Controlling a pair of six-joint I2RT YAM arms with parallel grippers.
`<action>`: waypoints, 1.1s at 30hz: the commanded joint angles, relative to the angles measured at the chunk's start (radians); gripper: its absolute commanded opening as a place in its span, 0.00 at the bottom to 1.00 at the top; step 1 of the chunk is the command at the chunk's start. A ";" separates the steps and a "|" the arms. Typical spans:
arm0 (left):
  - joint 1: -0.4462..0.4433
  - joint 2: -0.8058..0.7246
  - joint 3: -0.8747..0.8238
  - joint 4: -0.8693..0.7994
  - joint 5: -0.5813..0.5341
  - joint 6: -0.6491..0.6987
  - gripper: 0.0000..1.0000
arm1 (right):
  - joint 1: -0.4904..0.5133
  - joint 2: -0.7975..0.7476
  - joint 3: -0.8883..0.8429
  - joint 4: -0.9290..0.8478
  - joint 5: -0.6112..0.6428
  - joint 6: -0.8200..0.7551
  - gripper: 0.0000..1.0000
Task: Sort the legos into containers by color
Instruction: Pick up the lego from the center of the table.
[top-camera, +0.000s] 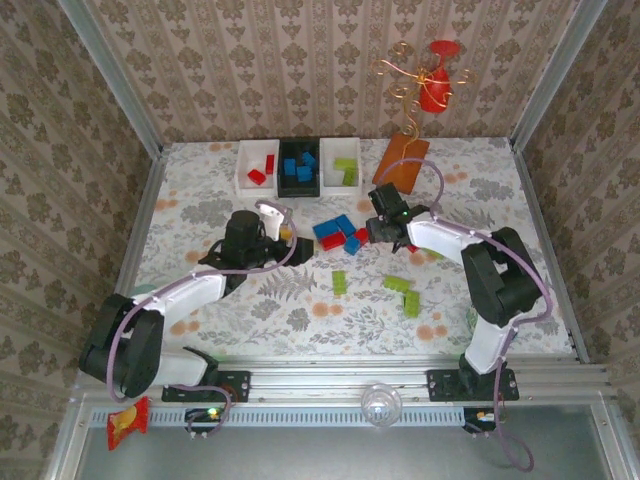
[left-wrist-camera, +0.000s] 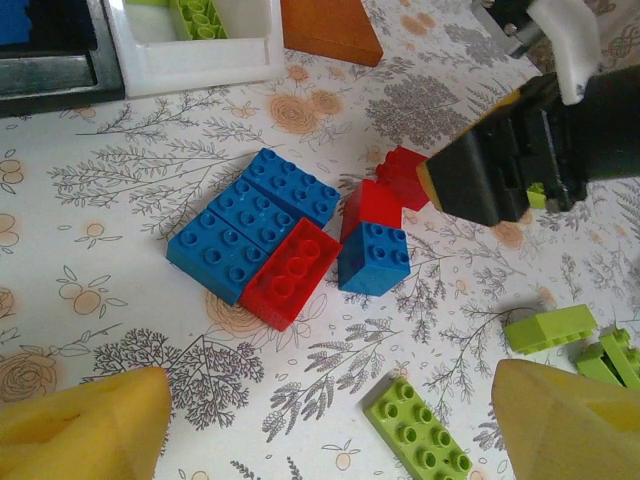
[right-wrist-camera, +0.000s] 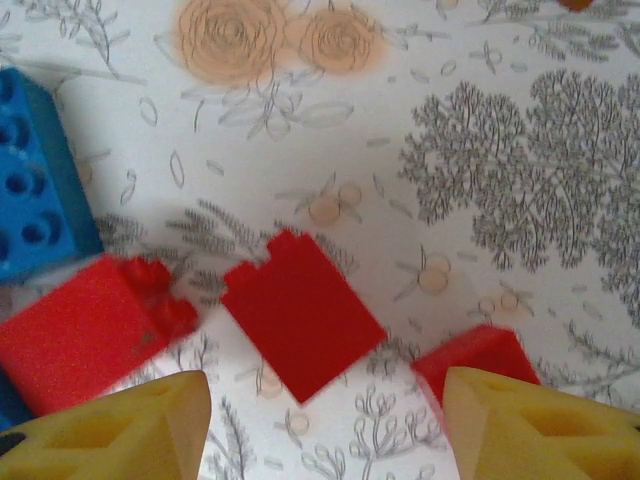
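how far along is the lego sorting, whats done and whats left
Done: a few bricks are sorted, reds in the left white bin, blues in the black bin, greens in the right white bin.
In hand: nothing gripped. The right end effector is open over a red brick; the left end effector is open, empty.
Left: the blue and red cluster and loose green bricks.

— What's the room like?
— Beige damask wallpaper (top-camera: 330, 60) on three sides, far beyond the right pincer (top-camera: 385, 232), with aluminium posts (top-camera: 112, 78) at the corners.
— And beneath the pincer?
— A white cloth (top-camera: 300, 310) printed with grey sprigs and orange roses, evenly lit; a metal rail (top-camera: 330, 381) along the table's near edge.
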 joint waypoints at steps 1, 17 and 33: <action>0.009 -0.027 -0.017 -0.026 -0.015 0.031 0.85 | -0.005 0.038 0.025 -0.052 0.037 -0.010 0.62; 0.011 -0.015 -0.017 -0.022 -0.019 0.030 0.85 | -0.089 0.136 0.090 -0.028 -0.066 0.005 0.52; 0.170 -0.076 -0.105 -0.001 -0.154 -0.122 0.85 | -0.030 -0.006 0.011 0.268 -0.306 -0.005 0.32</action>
